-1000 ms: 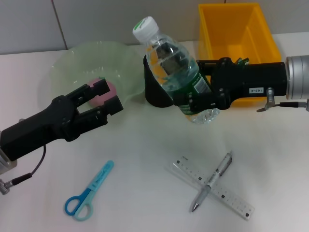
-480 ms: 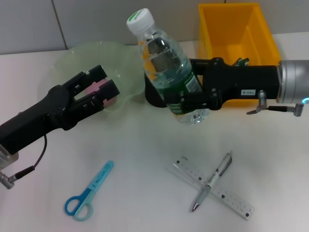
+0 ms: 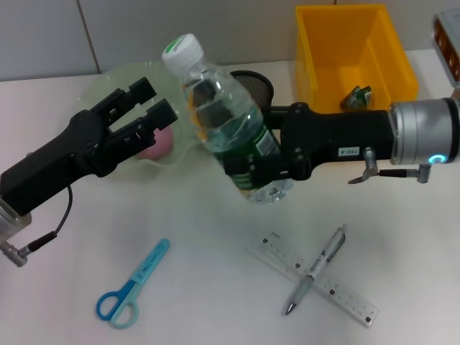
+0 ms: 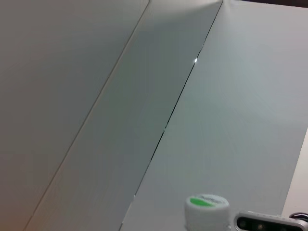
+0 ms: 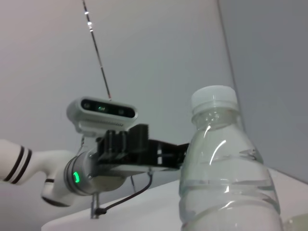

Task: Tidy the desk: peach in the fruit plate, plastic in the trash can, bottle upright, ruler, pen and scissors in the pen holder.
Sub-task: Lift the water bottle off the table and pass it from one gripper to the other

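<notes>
Both hands moved: right hand [image 3: 241, 154] carried bottle [image 3: 223, 133] leftward; left hand [image 3: 147, 108] rose.

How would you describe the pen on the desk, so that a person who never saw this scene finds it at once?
Start from the yellow plastic bin at the far right of the white desk and come toward the near edge. There a silver pen lies crosswise on a clear plastic ruler. The pen is round and opaque; the ruler is flat and transparent, with printed marks.
</notes>
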You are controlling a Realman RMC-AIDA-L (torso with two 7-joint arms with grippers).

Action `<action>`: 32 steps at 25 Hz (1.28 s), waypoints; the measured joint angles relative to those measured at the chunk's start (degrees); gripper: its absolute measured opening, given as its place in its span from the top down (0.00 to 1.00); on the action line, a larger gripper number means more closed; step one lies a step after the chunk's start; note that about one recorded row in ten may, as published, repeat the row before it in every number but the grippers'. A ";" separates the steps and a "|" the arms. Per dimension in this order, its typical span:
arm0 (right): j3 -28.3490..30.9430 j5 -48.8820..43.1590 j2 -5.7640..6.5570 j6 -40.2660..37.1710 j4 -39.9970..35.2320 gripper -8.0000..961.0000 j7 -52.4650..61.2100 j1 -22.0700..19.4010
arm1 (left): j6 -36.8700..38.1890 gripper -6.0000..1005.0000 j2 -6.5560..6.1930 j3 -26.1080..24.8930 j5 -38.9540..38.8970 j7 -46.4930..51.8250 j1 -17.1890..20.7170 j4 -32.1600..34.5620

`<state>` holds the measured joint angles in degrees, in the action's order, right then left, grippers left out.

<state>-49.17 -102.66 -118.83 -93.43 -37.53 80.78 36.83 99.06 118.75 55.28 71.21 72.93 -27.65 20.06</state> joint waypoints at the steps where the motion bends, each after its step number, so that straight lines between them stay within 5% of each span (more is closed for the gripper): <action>1: 0.00 0.00 0.00 0.00 0.00 0.20 0.00 0.00 | 0.00 0.13 0.00 0.00 0.00 0.00 0.00 0.00; 32: -0.81 0.02 -0.17 0.35 3.36 0.20 0.01 2.55 | -0.73 0.13 -0.02 -0.09 -0.64 -2.97 -1.82 -0.03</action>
<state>-49.98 -102.64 -119.00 -93.08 -34.16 80.79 39.38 98.33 118.73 55.19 70.57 69.96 -29.47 20.03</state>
